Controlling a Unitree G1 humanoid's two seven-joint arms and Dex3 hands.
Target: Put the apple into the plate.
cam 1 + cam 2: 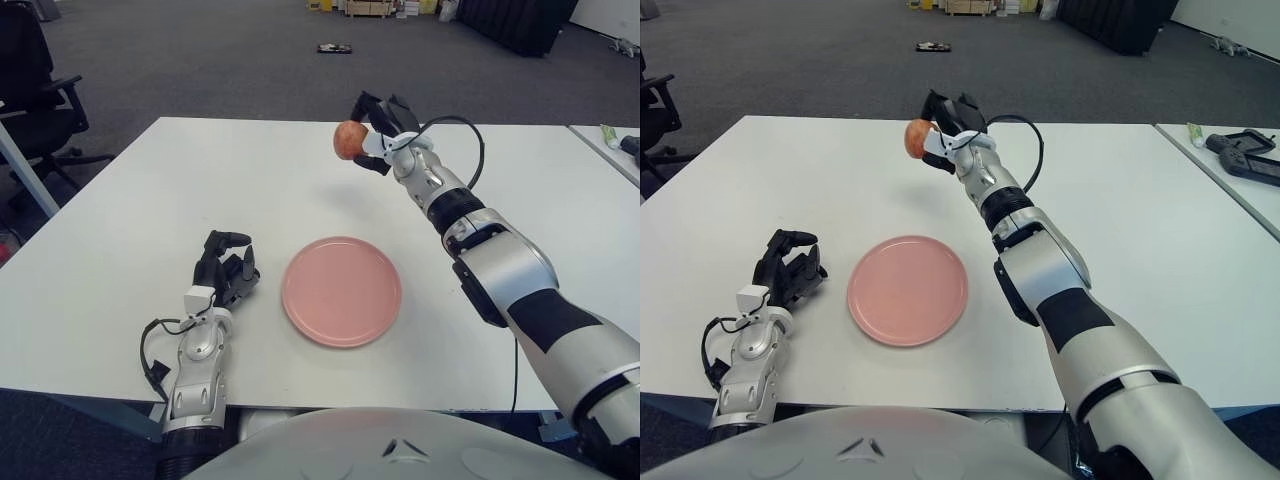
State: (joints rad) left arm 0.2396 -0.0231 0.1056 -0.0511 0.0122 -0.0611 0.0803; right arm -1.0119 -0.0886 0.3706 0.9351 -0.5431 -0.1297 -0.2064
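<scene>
My right hand (372,130) holds a red-orange apple (348,138) in its fingers, lifted well above the white table (130,200) beyond the plate. The pink plate (342,291) lies flat and bare near the table's front, nearer to me than the apple and slightly left of the hand. The apple (917,138) also shows in the right eye view, raised above the far side of the plate (907,290). My left hand (225,272) shows to the left of the plate, fingers curled and holding nothing.
A second table edge (610,150) with small items stands at the far right. An office chair (35,90) stands off the table's left corner. A cable (465,150) loops from my right wrist.
</scene>
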